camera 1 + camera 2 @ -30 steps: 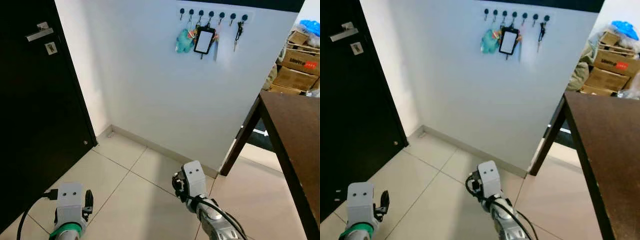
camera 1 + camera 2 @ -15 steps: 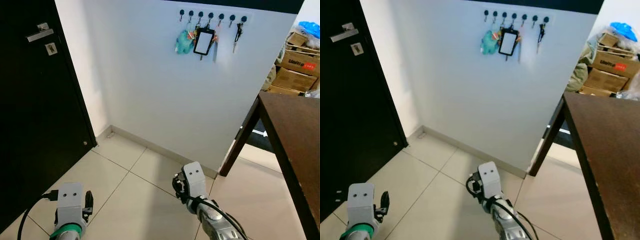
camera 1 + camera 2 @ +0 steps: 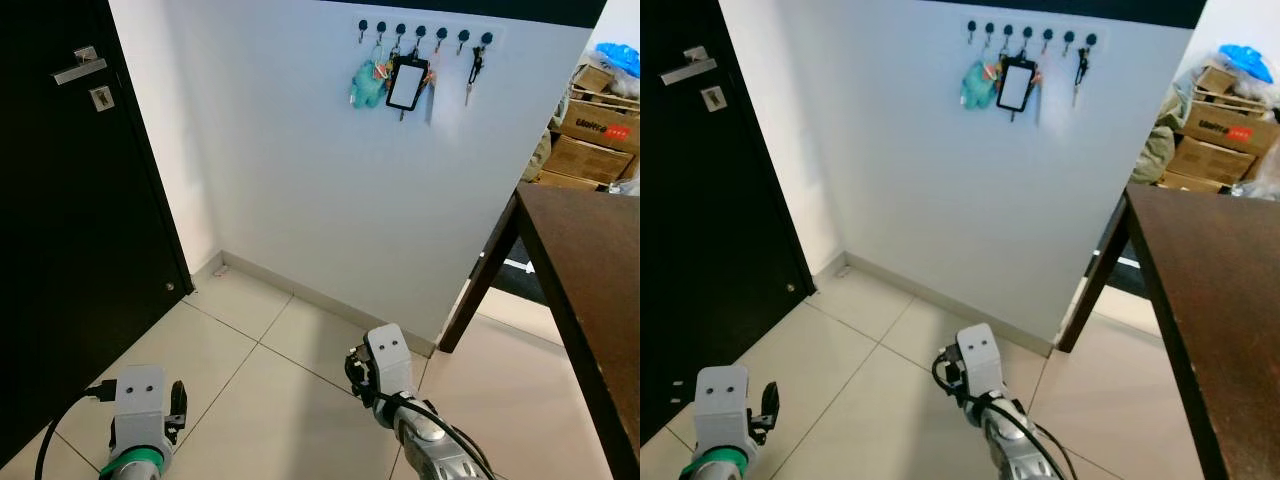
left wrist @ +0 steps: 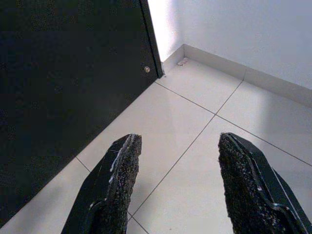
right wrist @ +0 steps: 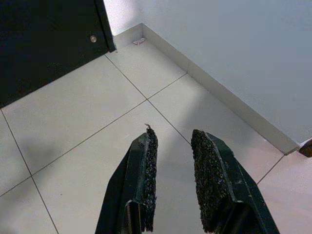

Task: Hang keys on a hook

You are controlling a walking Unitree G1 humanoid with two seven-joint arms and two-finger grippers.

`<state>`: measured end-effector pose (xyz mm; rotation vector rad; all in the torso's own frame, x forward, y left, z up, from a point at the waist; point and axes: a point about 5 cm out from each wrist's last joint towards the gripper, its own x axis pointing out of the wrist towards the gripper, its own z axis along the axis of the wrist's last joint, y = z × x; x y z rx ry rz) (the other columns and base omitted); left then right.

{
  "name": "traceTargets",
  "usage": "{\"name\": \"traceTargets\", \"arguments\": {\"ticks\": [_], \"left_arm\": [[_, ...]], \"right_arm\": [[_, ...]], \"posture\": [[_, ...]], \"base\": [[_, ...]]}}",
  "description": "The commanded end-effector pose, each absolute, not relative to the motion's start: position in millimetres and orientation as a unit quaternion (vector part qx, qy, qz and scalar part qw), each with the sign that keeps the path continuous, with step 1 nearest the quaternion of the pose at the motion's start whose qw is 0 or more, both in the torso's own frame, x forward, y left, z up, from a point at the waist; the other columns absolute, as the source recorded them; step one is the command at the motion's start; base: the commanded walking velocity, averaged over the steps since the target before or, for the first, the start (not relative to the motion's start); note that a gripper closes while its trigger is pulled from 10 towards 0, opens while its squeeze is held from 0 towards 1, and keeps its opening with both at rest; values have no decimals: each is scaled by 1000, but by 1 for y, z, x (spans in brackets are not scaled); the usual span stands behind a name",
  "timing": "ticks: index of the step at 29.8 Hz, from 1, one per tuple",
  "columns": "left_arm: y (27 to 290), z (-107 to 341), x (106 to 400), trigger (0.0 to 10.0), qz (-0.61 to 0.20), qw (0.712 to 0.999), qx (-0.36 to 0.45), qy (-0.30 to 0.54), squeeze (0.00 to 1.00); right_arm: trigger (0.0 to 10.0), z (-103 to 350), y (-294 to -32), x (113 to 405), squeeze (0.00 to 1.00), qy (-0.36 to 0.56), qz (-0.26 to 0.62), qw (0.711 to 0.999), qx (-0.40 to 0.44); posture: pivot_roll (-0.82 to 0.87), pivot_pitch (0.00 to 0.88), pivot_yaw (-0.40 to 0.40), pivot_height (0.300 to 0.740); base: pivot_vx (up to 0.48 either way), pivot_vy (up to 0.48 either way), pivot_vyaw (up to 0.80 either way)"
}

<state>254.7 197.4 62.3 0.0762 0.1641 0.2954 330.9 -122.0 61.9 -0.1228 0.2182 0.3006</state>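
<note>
A row of several black hooks (image 3: 421,34) runs high on the white wall. From them hang a teal plush keychain (image 3: 368,82), a black-framed card holder (image 3: 408,82) and a dark key (image 3: 476,65). Both arms hang low over the tiled floor, far below the hooks. My left gripper (image 4: 178,141) is open wide with nothing between its fingers; its wrist (image 3: 140,398) is at the lower left. My right gripper (image 5: 174,134) stands open by a narrow gap, holding nothing; its wrist (image 3: 386,358) is lower centre.
A black door (image 3: 60,220) with a metal handle (image 3: 80,65) stands on the left. A dark brown table (image 3: 590,270) juts in on the right, with cardboard boxes (image 3: 595,130) behind it. Pale floor tiles (image 3: 270,400) lie between door and table.
</note>
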Motion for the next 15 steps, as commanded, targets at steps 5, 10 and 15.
{"name": "traceTargets", "arguments": {"ticks": [5,10,15], "left_arm": [[198,55,250,10000,149,984,39,95,0],[197,54,249,10000,149,983,39,95,0],[197,53,248,10000,149,983,38,96,0]], "right_arm": [[10000,57,-123,328,0,115,148,981,-56],[10000,56,-124,327,0,116,149,980,-57],[10000,55,-124,326,0,116,149,980,-58]], "posture": [[-118,56,82,740],[-117,48,80,740],[-117,43,80,740]], "base": [[0,0,0],[0,0,0],[0,0,0]]}}
